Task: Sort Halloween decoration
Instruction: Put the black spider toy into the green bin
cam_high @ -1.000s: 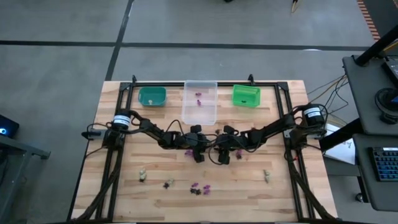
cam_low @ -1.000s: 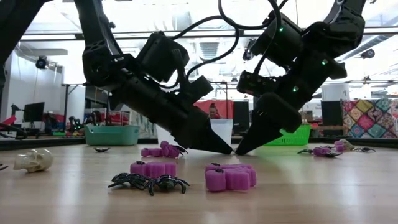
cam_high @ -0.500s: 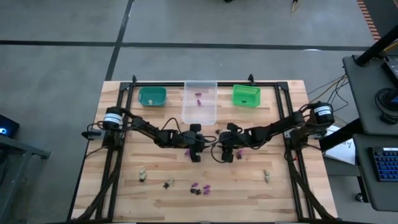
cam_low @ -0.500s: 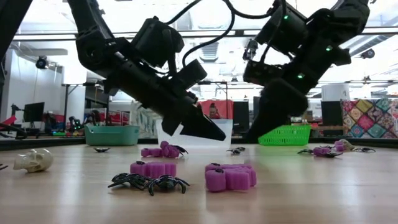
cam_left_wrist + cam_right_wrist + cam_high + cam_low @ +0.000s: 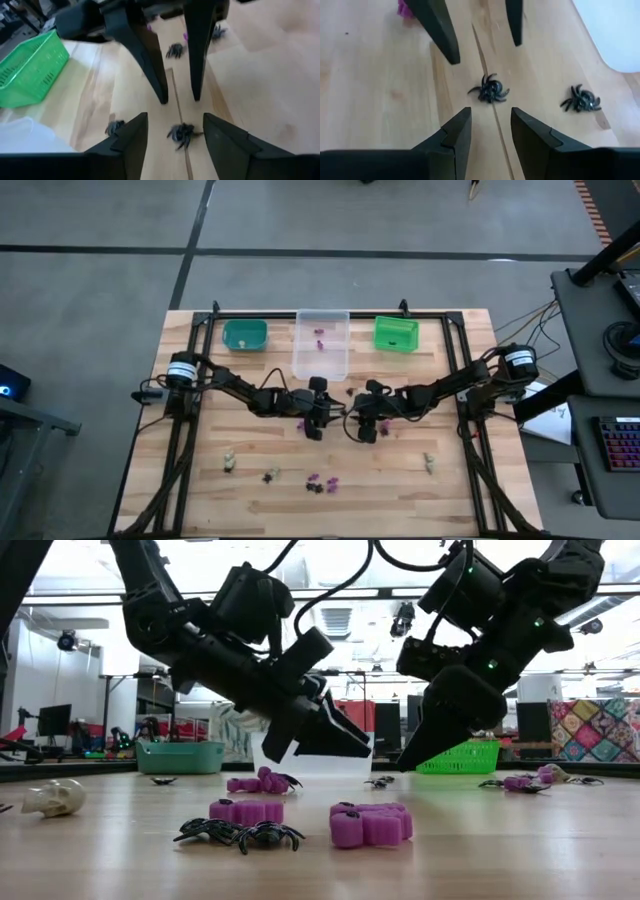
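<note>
Wooden table (image 5: pixel 200 470) carrying the scattered Halloween decoration. Left gripper (image 5: pixel 345 745) and right gripper (image 5: pixel 405 762) hang nose to nose above mid-table, both with fingers spread and empty. One black spider (image 5: pixel 489 90) lies on the table between the two grippers; a second spider (image 5: pixel 581 99) lies beside it, nearer the clear bin (image 5: pixel 321 345). Purple pieces (image 5: pixel 370 824) and a pale skull (image 5: pixel 52 797) lie nearer the front edge. Teal bin (image 5: pixel 245 335) and green bin (image 5: pixel 396 334) flank the clear one along the far edge.

Two black spiders (image 5: pixel 489 90) on wood
</note>
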You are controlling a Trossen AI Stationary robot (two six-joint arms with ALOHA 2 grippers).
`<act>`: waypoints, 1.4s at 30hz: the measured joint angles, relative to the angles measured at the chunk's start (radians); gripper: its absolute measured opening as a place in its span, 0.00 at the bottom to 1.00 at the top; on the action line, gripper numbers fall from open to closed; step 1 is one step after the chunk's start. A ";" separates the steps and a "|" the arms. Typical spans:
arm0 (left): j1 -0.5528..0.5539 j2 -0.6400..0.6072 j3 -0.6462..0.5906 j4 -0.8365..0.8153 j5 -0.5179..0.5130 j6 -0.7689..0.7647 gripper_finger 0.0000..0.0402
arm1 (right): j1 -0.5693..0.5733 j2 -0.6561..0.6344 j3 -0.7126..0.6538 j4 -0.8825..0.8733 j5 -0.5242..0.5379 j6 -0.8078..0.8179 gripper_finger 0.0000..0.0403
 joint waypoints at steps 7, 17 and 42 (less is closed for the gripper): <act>0.005 0.047 0.020 0.018 0.012 -0.006 0.43 | 0.000 0.000 -0.004 0.016 0.000 0.012 0.31; 0.016 0.076 0.040 -0.023 0.006 0.000 0.42 | 0.000 0.000 -0.006 0.022 0.000 0.014 0.30; 0.039 0.110 0.073 -0.064 0.047 -0.031 0.42 | 0.000 0.089 -0.009 0.094 0.007 0.086 0.25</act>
